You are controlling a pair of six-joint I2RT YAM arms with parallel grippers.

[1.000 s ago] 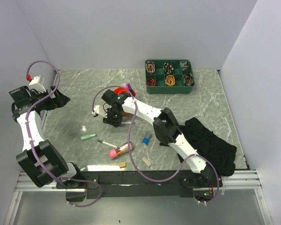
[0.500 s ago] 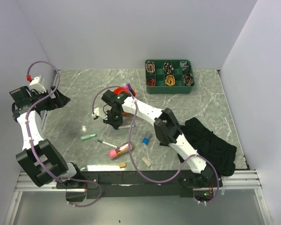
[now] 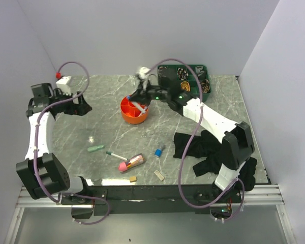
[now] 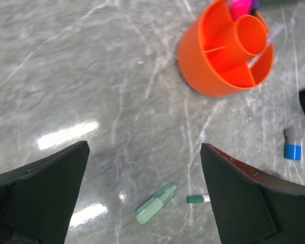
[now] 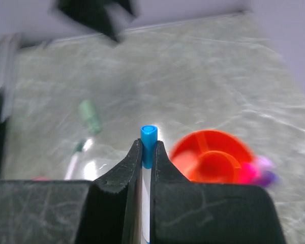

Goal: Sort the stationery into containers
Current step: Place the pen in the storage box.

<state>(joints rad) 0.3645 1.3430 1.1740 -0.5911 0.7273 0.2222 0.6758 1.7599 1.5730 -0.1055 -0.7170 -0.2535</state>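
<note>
A: R arm?
B: Stretched far-left, wrist over orange organiser. Jaws clamped on blue-capped pen.
A: L arm?
B: Bent at left edge, jaws wide apart, empty, above counter.

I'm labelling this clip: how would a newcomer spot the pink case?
Find the orange organiser, then look toward the table's near edge. The pink case lies there, thicker than the green-tipped pen beside it, a beige eraser nearer the edge.
</note>
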